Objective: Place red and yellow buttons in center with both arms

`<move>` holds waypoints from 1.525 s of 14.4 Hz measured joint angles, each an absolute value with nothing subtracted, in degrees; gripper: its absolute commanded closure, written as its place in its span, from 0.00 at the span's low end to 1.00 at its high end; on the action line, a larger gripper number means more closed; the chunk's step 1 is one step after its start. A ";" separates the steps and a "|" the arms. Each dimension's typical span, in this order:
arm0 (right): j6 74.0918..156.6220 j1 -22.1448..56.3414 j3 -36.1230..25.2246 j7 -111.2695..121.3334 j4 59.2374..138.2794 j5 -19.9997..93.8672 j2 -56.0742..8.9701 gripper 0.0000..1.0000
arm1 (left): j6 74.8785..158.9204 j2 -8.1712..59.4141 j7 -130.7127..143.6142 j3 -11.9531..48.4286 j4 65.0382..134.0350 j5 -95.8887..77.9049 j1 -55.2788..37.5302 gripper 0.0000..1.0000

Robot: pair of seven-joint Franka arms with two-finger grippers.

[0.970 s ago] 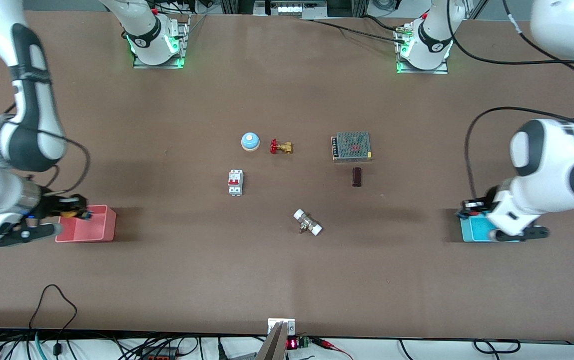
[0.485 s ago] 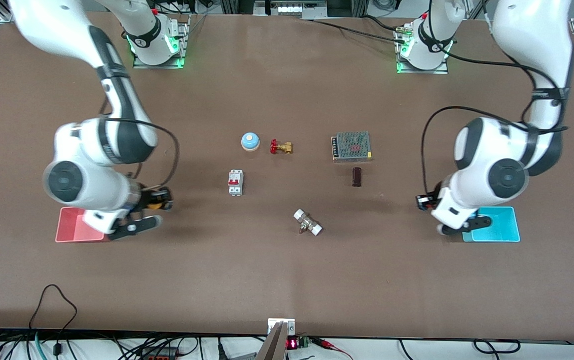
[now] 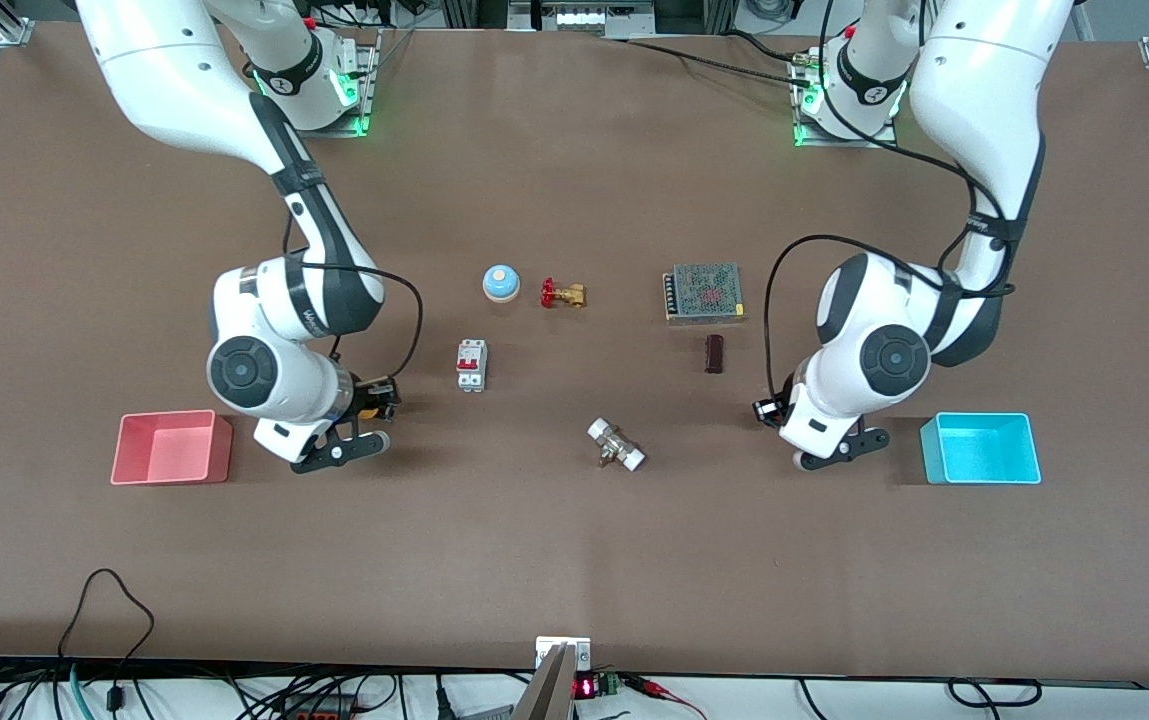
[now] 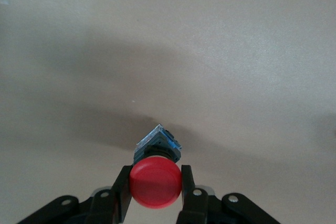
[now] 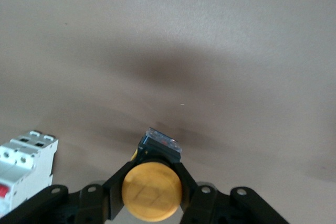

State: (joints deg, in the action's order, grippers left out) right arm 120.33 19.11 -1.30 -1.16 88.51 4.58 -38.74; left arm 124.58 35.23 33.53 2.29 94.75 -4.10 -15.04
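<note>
My left gripper [image 4: 155, 176] is shut on the red button [image 4: 155, 184], its fingers clamped on the round red cap with the black base below. In the front view the left gripper [image 3: 770, 408] hangs over bare brown tabletop [image 3: 534, 500] between the cyan tray [image 3: 980, 447] and the table's middle. My right gripper [image 5: 152, 181] is shut on the yellow button [image 5: 152, 192]. In the front view the right gripper [image 3: 374, 405] hangs over bare tabletop between the pink tray [image 3: 172, 447] and the white circuit breaker [image 3: 471, 365]. A bit of yellow [image 3: 367, 411] shows there.
In the middle stand a blue bell [image 3: 500, 283], a brass valve with a red handle [image 3: 562, 294], a mesh-topped grey box [image 3: 703, 293], a dark block [image 3: 714, 353] and a white-ended fitting [image 3: 616, 445]. The circuit breaker also shows in the right wrist view [image 5: 23, 171].
Both arms have swung from over their trays toward the table's middle, each carrying its button. The pink and cyan trays now show uncovered.
</note>
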 measured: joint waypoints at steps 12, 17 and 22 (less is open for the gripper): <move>120.45 21.17 -1.67 -7.88 88.47 2.52 -38.44 0.00 | 124.82 34.01 33.60 0.70 93.20 -4.09 -14.63 0.10; 112.99 21.02 -2.37 -13.35 86.98 2.51 -27.70 0.00 | 116.36 26.15 27.13 -0.98 92.53 -2.69 -12.18 0.03; 103.40 20.37 -6.03 -13.50 85.87 2.50 -18.45 0.00 | 107.45 17.50 15.39 -1.21 92.41 -2.52 -7.06 0.00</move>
State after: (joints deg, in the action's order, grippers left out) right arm 103.40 20.37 -6.03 -13.50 85.87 2.50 -18.45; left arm 107.45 17.50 15.39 -1.21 92.41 -2.52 -7.06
